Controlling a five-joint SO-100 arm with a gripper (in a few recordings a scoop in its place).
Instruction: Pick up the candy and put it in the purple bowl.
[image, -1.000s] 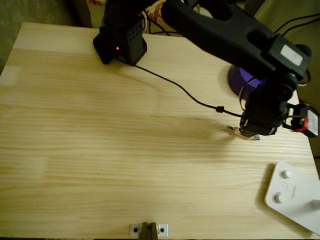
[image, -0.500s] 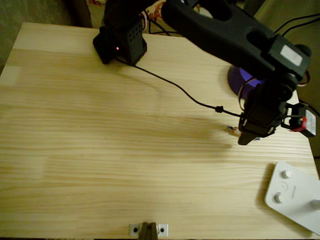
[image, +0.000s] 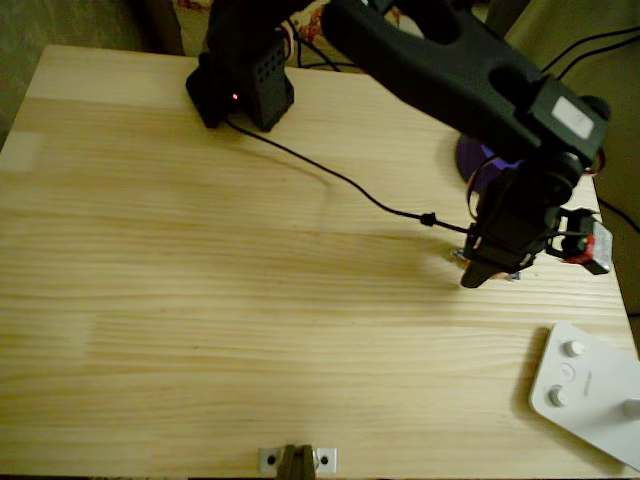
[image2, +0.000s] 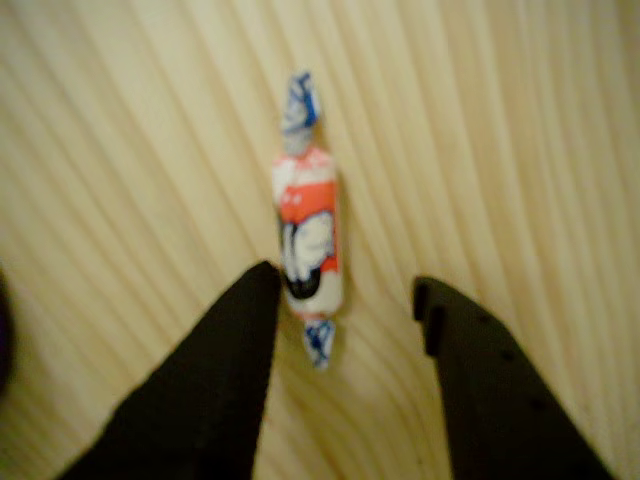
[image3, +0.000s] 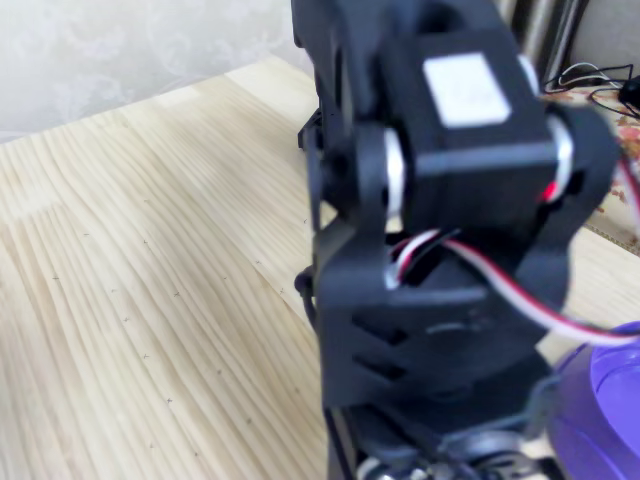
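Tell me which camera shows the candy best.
The wrist view: the candy lies in plain sight on the wood between the open fingers of the gripper. In the overhead view the arm covers nearly all of it. In the fixed view the arm blocks that spot.

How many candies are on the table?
1. The candy lies on the wooden table, between the open gripper's fingertips in the wrist view, close beside one finger. The arm covers part of the table in the overhead view, so another could be hidden.
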